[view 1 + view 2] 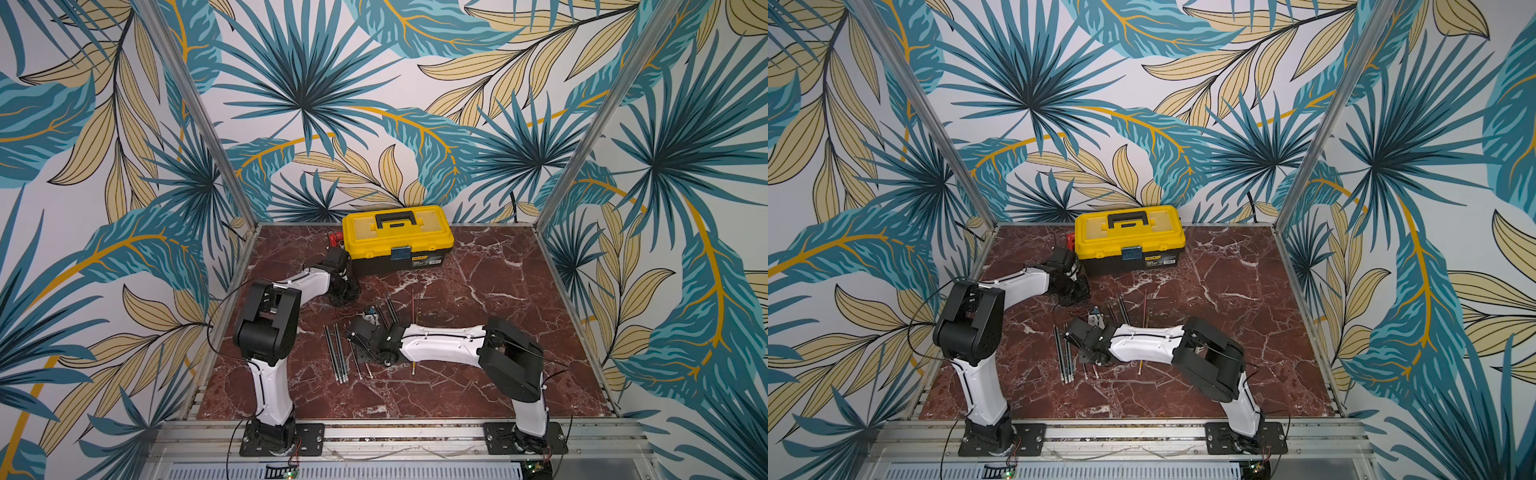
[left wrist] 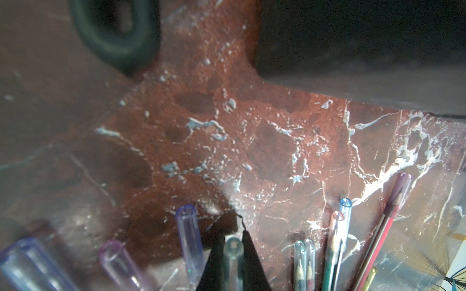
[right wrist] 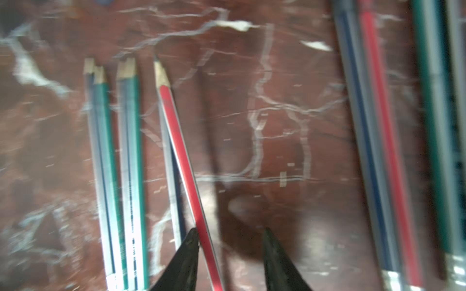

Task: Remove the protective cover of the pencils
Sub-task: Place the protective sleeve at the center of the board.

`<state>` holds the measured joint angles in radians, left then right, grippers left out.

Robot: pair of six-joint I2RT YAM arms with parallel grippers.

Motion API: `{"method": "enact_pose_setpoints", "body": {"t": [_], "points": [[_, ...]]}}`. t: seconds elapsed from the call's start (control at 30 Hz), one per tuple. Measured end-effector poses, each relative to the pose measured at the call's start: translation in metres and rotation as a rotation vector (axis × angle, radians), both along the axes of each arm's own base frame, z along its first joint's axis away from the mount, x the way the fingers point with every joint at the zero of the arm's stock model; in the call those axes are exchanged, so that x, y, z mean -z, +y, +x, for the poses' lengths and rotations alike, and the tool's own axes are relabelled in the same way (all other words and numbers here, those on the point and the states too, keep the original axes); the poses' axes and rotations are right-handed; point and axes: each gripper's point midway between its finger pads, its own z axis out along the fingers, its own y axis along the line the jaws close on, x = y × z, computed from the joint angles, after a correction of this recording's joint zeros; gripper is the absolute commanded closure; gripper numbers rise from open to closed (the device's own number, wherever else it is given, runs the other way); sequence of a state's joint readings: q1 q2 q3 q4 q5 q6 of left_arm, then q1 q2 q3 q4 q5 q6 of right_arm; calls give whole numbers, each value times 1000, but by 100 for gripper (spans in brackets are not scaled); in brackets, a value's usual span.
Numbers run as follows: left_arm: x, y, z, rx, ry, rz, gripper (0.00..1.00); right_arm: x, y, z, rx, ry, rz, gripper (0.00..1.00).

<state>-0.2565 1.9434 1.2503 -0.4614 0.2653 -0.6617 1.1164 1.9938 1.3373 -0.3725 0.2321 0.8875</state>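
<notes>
While both arms are reaching in from the near rail, we are finding the right gripper (image 3: 230,231) nearest us. It is hanging low over the table (image 1: 478,316) with its jaws standing apart and gripping nothing. A red pencil (image 3: 184,161) is lying on the marble and running close by one jaw; the wrist view is blurring, so we cannot tell whether the two are touching. Just beside it, green pencils (image 3: 118,163) are lying side by side, showing bare sharpened tips, and a further bunch (image 3: 378,151) is lying well apart on the other side of the jaws.

In both top views we are seeing the pencils (image 1: 338,353) spreading around this wrist, some in a tidy row on its left and others (image 1: 390,309) poking out beyond the forearm.

Farther back, the left gripper (image 2: 233,235) is sitting close to the marble near the toolbox (image 1: 397,241). Its jaws are pinching a cap (image 2: 233,252), a pale translucent tube standing between the two black tips. Loose caps (image 2: 189,231) are lying on the marble just beside it, bluish and pinkish, and none of them are on pencils. On the other side of the jaws, capped pencils (image 2: 335,239) are lying with their points showing through the clear plastic.

Beyond all this, the toolbox is standing shut against the leafy wall (image 1: 374,104).
</notes>
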Motion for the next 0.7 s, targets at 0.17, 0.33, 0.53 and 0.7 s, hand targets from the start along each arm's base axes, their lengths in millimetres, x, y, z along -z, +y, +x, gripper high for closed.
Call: {"method": "enact_pose_setpoints", "body": {"t": [0.17, 0.33, 0.53, 0.7], "points": [[0, -1, 1, 2, 0, -4, 100, 12, -15, 3, 16, 30, -15, 60], [-1, -2, 3, 2, -3, -5, 100, 10, -6, 9, 10, 46, 81, 65], [-1, -2, 3, 2, -3, -5, 100, 12, -2, 8, -3, 64, 124, 78], [0, -2, 3, 2, -2, -5, 100, 13, -4, 9, 2, 79, 125, 81]]}}
